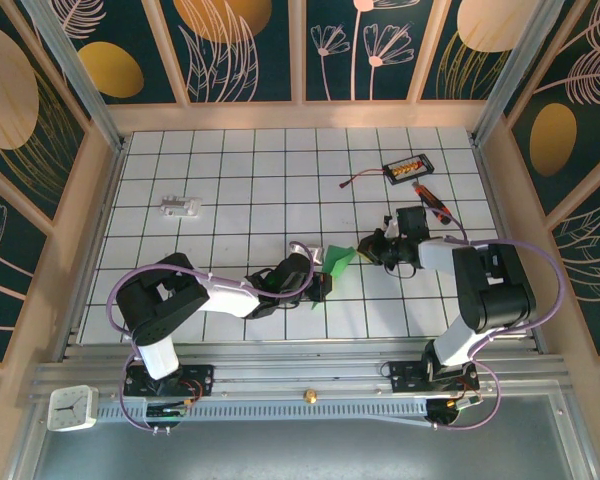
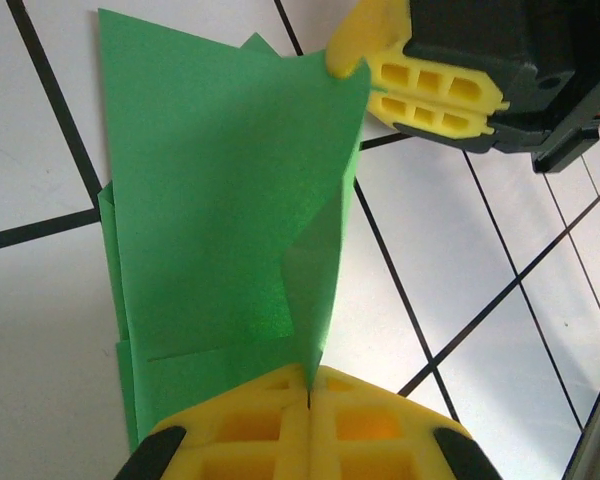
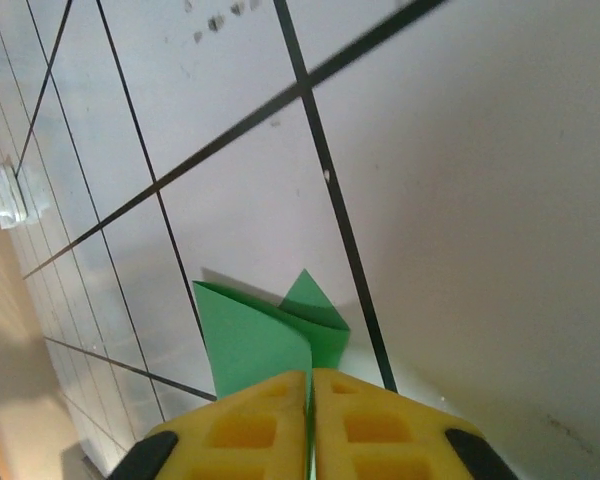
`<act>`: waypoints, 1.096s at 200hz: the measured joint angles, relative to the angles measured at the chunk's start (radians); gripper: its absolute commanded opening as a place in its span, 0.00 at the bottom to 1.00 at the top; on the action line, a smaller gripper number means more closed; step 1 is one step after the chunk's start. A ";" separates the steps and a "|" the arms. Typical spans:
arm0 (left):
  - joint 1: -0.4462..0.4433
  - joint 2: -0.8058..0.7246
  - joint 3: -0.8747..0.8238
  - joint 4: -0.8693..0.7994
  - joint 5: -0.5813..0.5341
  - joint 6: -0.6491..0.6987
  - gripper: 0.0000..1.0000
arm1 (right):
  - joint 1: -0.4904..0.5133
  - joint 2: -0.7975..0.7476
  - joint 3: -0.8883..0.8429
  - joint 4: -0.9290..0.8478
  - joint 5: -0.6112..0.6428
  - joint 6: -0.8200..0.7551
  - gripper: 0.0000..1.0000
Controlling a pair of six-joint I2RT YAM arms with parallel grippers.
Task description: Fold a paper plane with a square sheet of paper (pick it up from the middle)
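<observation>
Yellow-padded left gripper (image 2: pixel 308 388) up close, pads pressed together and clamped on the lower point of the folded green paper (image 2: pixel 230 200). Paper lifted off the white tiled table (image 2: pixel 450 260), several creased layers fanning out toward a far upper corner. At that corner, right gripper (image 2: pixel 372 72), also yellow-padded in a black housing, pinched narrow on the paper's edge.

From the right wrist: right gripper (image 3: pixel 310 385) nearly closed, paper (image 3: pixel 260 340) caught in the seam between its pads. Folded flap and small triangular tip poking out beyond, beside a black grid line.

From overhead: both arms bent inward from bases at the near rail, left gripper (image 1: pixel 318 284) and right gripper (image 1: pixel 370 247) meeting mid-table. Paper (image 1: pixel 338 262) held between them, raised and tilted, slightly right of centre. Small clock (image 1: pixel 72 407) by the left base, dial too small to read. Farther back, orange-and-black screwdriver (image 1: pixel 436 203) just behind the right arm. Beyond it, black box (image 1: pixel 408 167) with orange parts, red lead trailing left, any label too small to make out. Well apart on the left, small white part (image 1: pixel 180 207). Behind it all, dark panels (image 1: pixel 250 40) printed with gold discs and pale leaf outlines.
</observation>
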 measured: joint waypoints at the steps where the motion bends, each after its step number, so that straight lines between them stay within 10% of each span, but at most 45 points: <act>1: 0.000 0.000 0.000 0.000 0.000 0.000 0.00 | 0.000 0.000 0.001 0.000 0.000 -0.002 0.19; 70: 0.000 0.001 -0.002 -0.002 0.000 -0.001 0.00 | -0.038 -0.003 0.058 -0.051 0.003 -0.080 0.50; 219: 0.037 0.001 -0.077 0.141 0.074 -0.204 0.00 | 0.088 -0.251 -0.003 -0.167 0.173 -0.132 0.48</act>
